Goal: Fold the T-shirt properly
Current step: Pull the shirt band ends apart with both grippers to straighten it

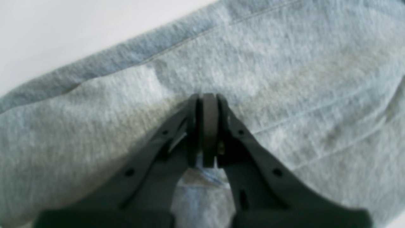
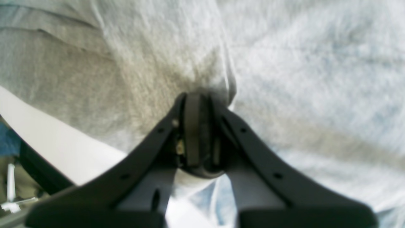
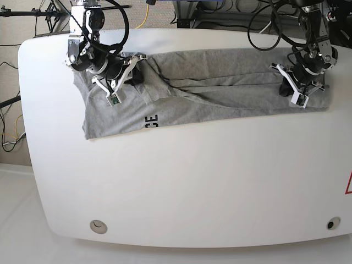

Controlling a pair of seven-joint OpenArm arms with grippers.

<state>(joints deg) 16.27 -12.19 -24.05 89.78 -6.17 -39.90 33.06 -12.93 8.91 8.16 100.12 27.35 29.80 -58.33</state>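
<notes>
On left wrist cam: left gripper point(image 1: 208, 98) jaws fully together, tips pressed onto heather-grey cotton T-shirt point(image 1: 284, 79); pinching cloth or not, cannot tell. Hem seam running diagonally, white table point(image 1: 63, 34) beyond.

Right wrist cam: right gripper point(image 2: 197, 96) nearly closed, pinching a raised fold of grey fabric point(image 2: 164, 63).

Base cam: shirt point(image 3: 220, 91) stretched in a long band across far side of table point(image 3: 192, 181), partly folded, creased mid-length, black lettering point(image 3: 151, 121) peeking at near edge. Grippers at opposite ends.
</notes>
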